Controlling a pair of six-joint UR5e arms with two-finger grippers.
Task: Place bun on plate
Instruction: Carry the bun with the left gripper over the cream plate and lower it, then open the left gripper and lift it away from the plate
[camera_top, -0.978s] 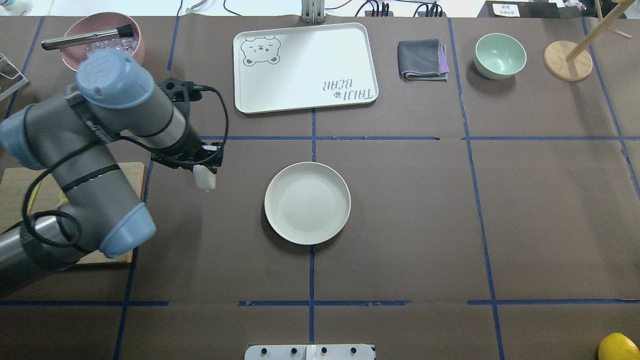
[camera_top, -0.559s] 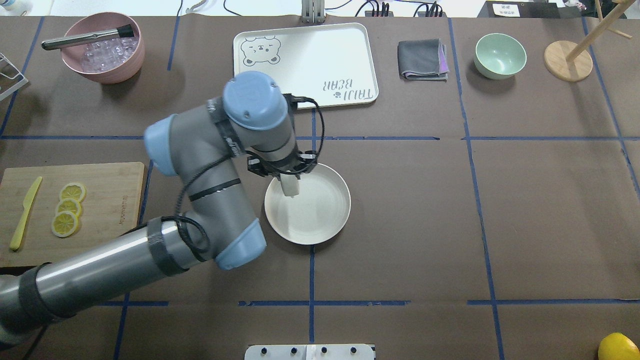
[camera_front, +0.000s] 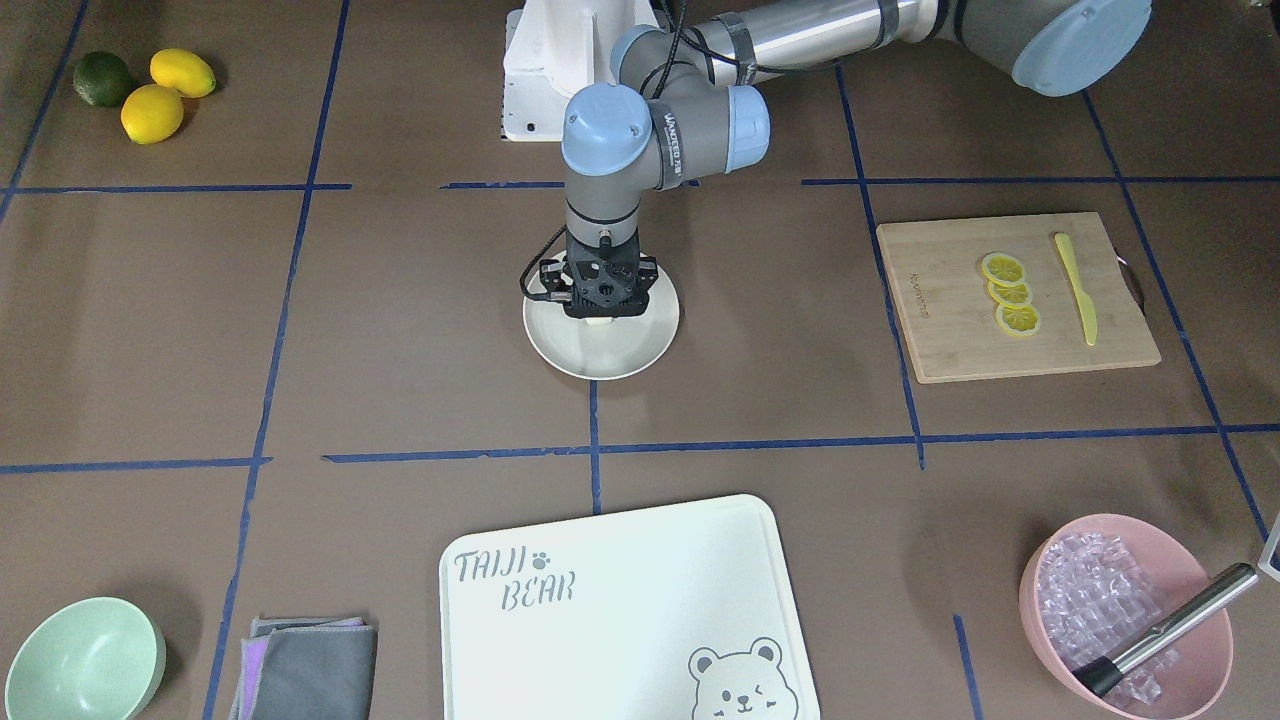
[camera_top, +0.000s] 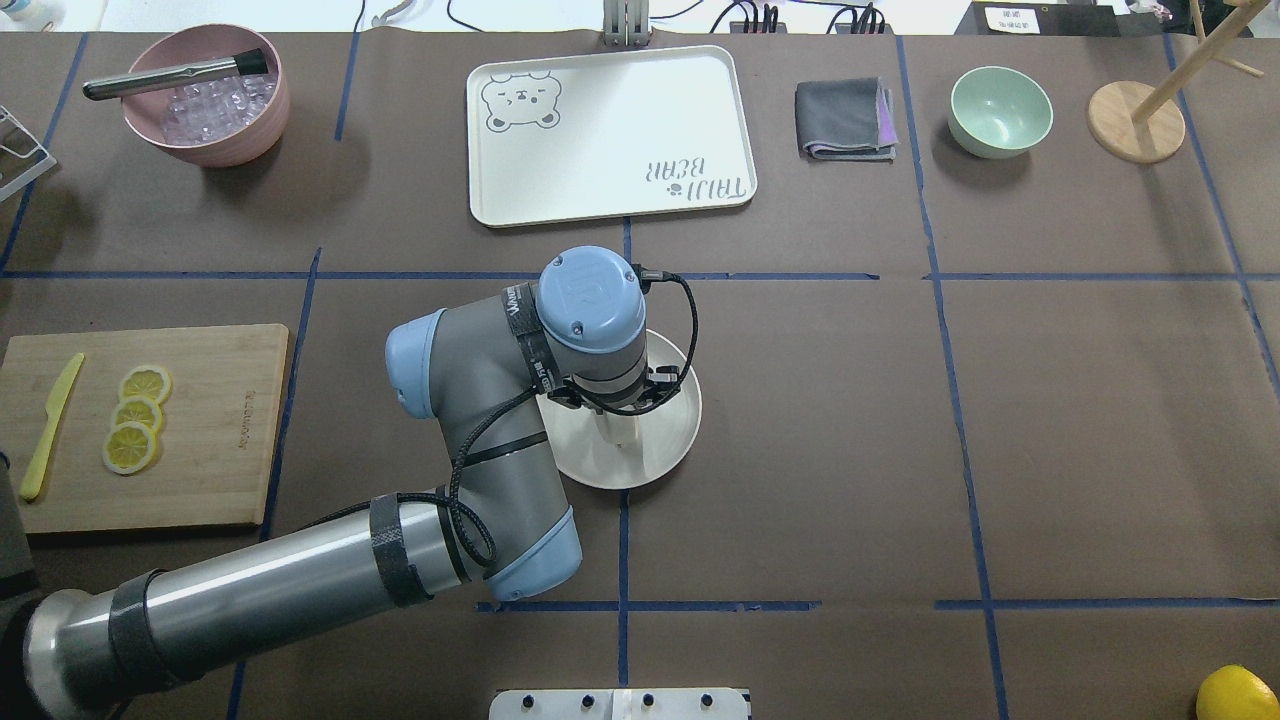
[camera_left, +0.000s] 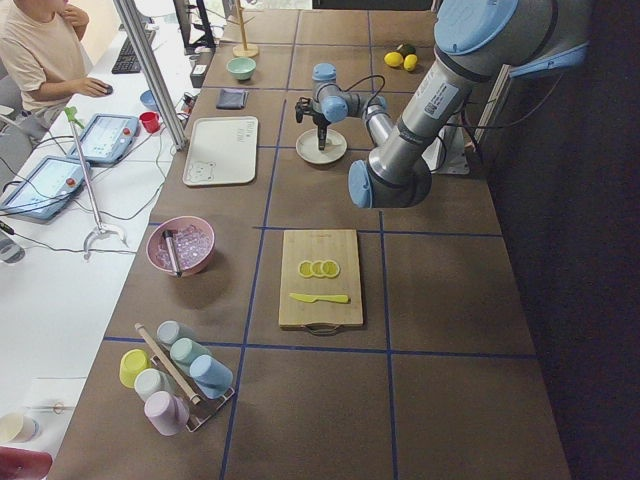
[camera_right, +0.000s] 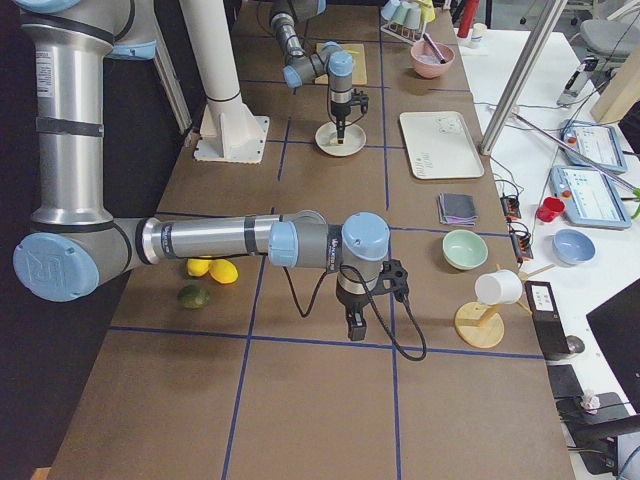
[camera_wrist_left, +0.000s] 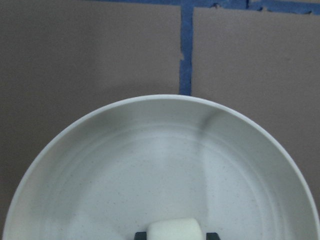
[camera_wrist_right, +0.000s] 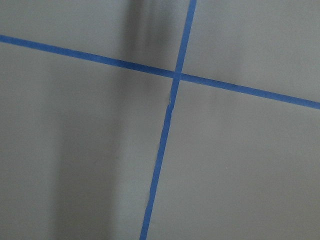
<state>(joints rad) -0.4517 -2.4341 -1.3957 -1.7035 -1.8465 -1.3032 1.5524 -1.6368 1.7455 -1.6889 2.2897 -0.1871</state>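
The cream plate (camera_top: 672, 440) lies at the table's middle, partly under my left arm. My left gripper (camera_top: 621, 424) points straight down over the plate's centre, part open around the small white bun (camera_top: 623, 432). In the left wrist view the bun (camera_wrist_left: 175, 228) shows at the bottom edge between the dark fingers, with the plate (camera_wrist_left: 150, 165) close below; whether they touch I cannot tell. In the front view the gripper (camera_front: 600, 308) covers most of the bun (camera_front: 598, 321). My right gripper (camera_right: 355, 325) shows only in the right side view, raised over bare table, and I cannot tell its state.
A white bear tray (camera_top: 610, 135) lies beyond the plate. A pink bowl (camera_top: 205, 95) of ice with tongs is far left. The wooden board (camera_top: 200, 430) holds lemon slices and a yellow knife. A grey cloth (camera_top: 845, 120), mint bowl (camera_top: 1000, 110) and wooden stand (camera_top: 1135, 120) sit far right.
My left arm has carried the bun rightward from beside the board to over the plate, then on from the plate's far rim toward its centre.
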